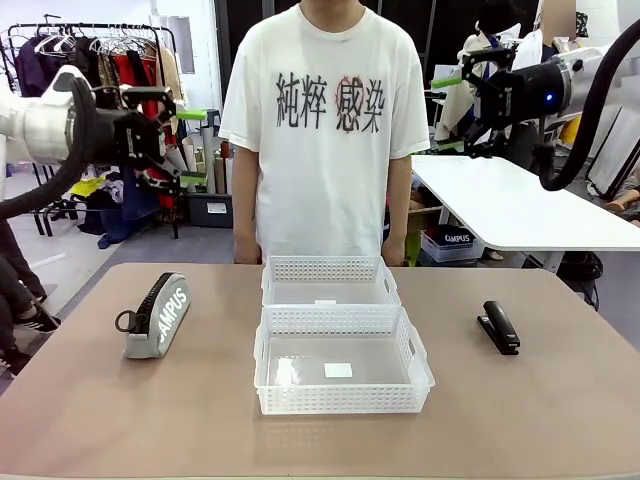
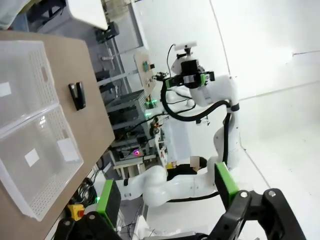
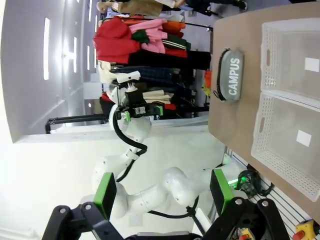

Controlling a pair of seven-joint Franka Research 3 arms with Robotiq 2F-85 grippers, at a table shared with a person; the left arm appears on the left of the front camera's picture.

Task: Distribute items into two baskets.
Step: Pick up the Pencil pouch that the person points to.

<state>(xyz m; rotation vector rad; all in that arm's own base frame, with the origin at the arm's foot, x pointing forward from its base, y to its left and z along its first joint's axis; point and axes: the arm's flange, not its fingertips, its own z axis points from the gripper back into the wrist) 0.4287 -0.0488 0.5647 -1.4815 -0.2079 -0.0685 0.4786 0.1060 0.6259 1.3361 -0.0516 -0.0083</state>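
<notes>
Pouch (image 1: 160, 315): stood upright on the table (image 1: 90, 420), at 9 o'clock of the near basket (image 1: 340, 398) and well apart from it. In the front view its first letter is turned out of sight and only "AMPUS" is read. The full "CAMPUS" is seen in the right wrist view.
Stapler (image 1: 498, 327): laid flat at 3 o'clock of the near basket, well apart from it. It is small and dark, and its top arm and base can be made out.
Far basket (image 1: 330, 268): set right against the near basket at 12 o'clock, its near wall partly hidden by that one's rim.
Left gripper (image 1: 190, 147): raised high at 10 o'clock, fingers spread wide with nothing between them. Its arm is cut off by the left edge, and how far back it hangs cannot be told.
Right gripper (image 1: 450, 112): raised high at 2 o'clock, fingers spread wide and nothing gripped. Its arm is cut off by the right edge.
Person (image 1: 325, 130): stood at 12 o'clock behind the far basket, hands mostly hidden by the table's far edge.
Edges: the pouch is nearer the table's left edge, the stapler nearer its right. In both wrist views the baskets are cropped by the frame.
Open room: bare tabletop is seen between pouch and baskets, between baskets and stapler, and at 6 o'clock of the near basket.
</notes>
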